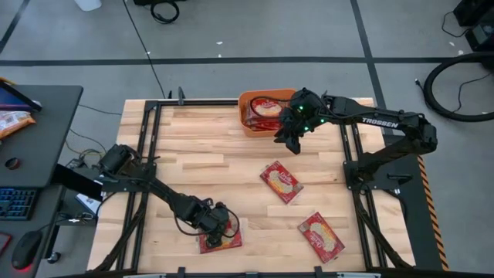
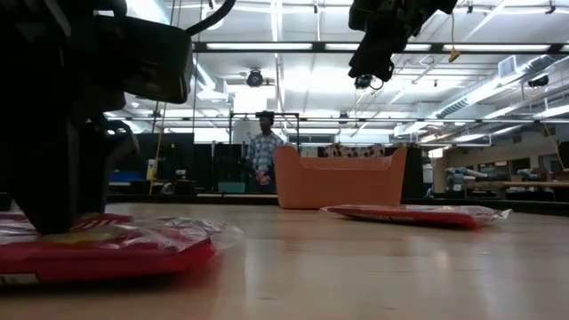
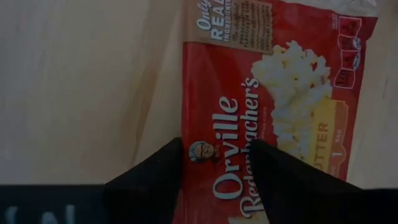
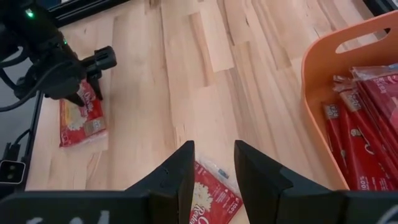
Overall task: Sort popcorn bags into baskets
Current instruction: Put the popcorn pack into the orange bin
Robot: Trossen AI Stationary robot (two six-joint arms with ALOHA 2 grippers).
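pale butcher-block planks make up the counter (image 1: 201,154), which sits in a dark metal frame on a grey floor; the low view looks across it into a lit workshop where a person (image 2: 262,147) stands far behind.

by my judgement the sorting is past halfway but not finished: three flat red popcorn bags with cream-yellow labels lie loose on the wood, and several more are already binned.

going left to right, the left gripper (image 1: 219,225) is down on the near-left popcorn bag (image 1: 220,238) at the front edge. its wrist view shows the two dark fingers (image 3: 155,180) spread part-way, straddling the bag's printed face, with the tips at the wrapper and no grasp closed yet. next comes the middle popcorn bag (image 1: 281,181), lying flat and alone at mid-counter, then the third popcorn bag (image 1: 321,236) near the front right corner, well apart from it.

at the back edge stands the orange plastic rectangular bin with rounded corners (image 1: 245,116). it holds a stack of red packets (image 4: 367,118), some upright along one wall, with room left. the right gripper (image 1: 292,140) hovers just beside the bin's front, jaws part open and holding nothing.
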